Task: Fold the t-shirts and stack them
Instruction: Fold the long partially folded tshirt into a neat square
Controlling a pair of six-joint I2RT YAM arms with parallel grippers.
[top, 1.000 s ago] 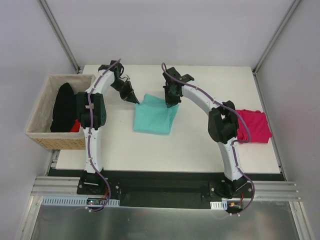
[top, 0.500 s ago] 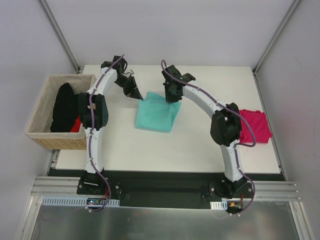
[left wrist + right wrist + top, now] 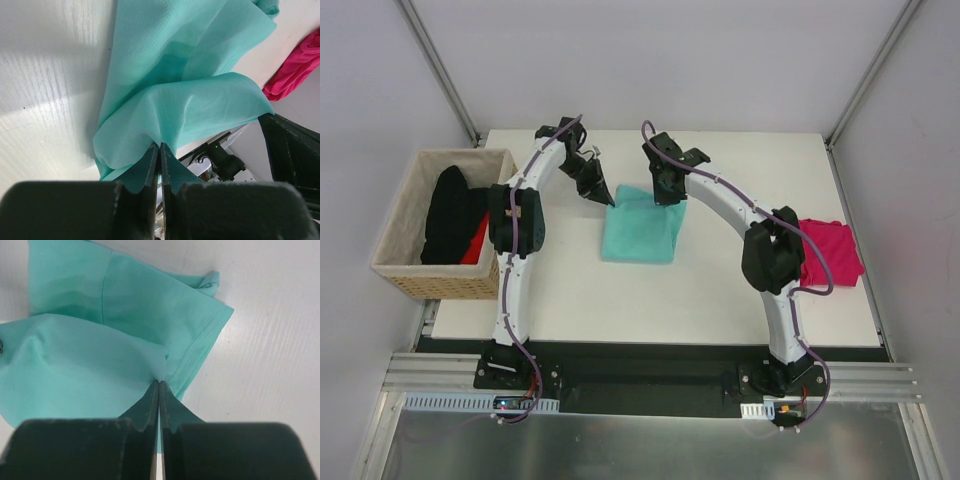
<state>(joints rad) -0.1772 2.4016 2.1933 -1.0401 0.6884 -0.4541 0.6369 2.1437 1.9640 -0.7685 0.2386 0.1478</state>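
The teal-mint t-shirt lies partly folded near the middle back of the white table. My left gripper is shut on its far left corner, and the cloth bunches up from the pinched jaws. My right gripper is shut on the far right corner, where the fabric gathers at the jaws beside a hemmed sleeve edge. The magenta-pink t-shirt lies folded at the table's right edge, partly behind my right arm, and shows at the upper right of the left wrist view.
A wicker basket stands off the table's left edge with black clothing and a bit of red cloth inside. Grey walls and metal frame posts close in the back.
Both grippers have carried the teal shirt's far edge to the right, and the shirt has shifted right with them. The pink shirt has not moved.
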